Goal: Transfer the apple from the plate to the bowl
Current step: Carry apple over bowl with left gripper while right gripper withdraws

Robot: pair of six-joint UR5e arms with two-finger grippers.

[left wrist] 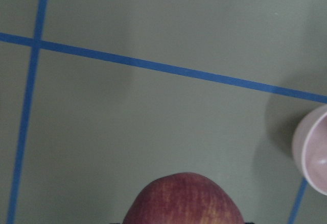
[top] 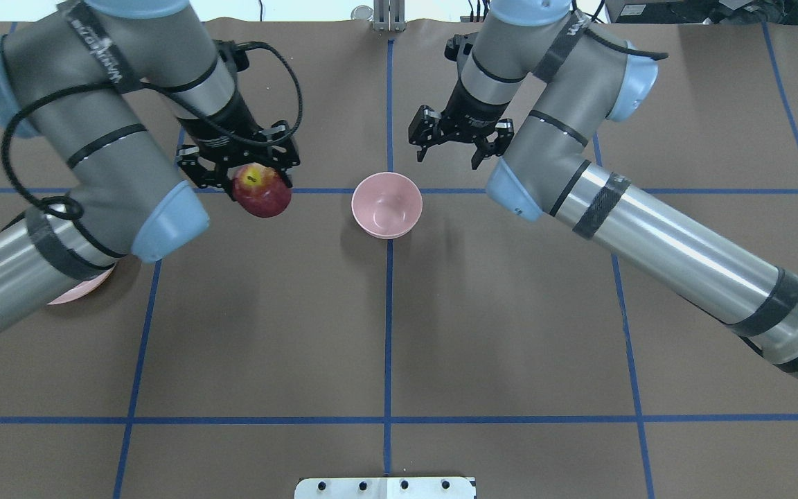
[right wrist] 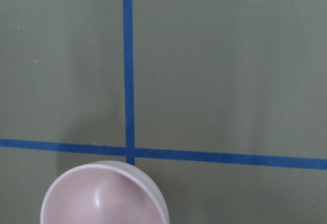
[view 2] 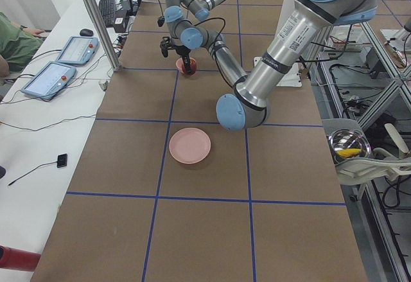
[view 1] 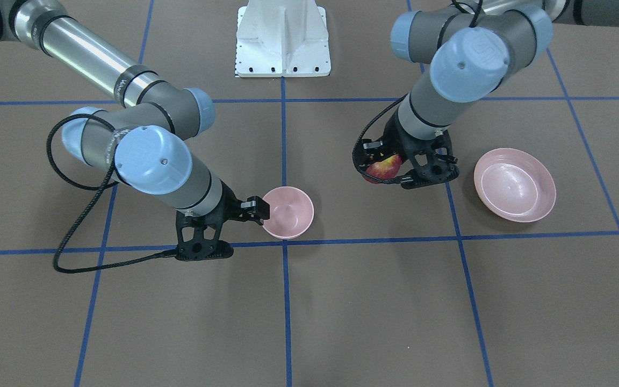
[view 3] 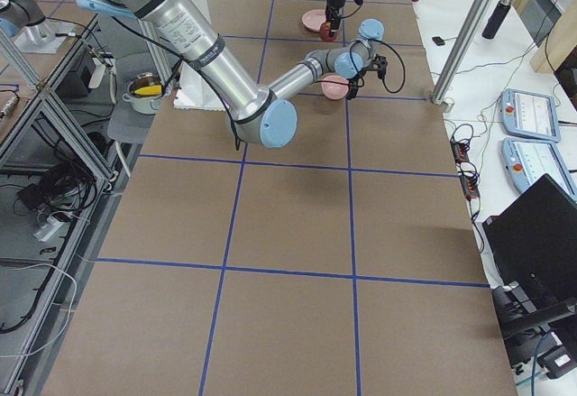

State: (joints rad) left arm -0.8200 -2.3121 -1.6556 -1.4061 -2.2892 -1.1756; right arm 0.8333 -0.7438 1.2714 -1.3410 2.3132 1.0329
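Observation:
My left gripper (top: 255, 181) is shut on the dark-red apple (top: 261, 191) and holds it above the table, left of the bowl (top: 386, 205). The apple also shows in the front view (view 1: 383, 168) and at the bottom of the left wrist view (left wrist: 184, 201). The empty pink plate (view 1: 515, 184) lies behind the left arm and is mostly hidden under it in the overhead view (top: 84, 290). My right gripper (top: 453, 147) is open and empty, just beyond the bowl's far right side. The bowl is empty and shows in the right wrist view (right wrist: 104, 196).
The white robot base (view 1: 282, 40) stands at the middle of the table's near edge. Blue tape lines (top: 388, 312) grid the brown table. A steel bowl (view 2: 349, 146) sits off the table on a side rack.

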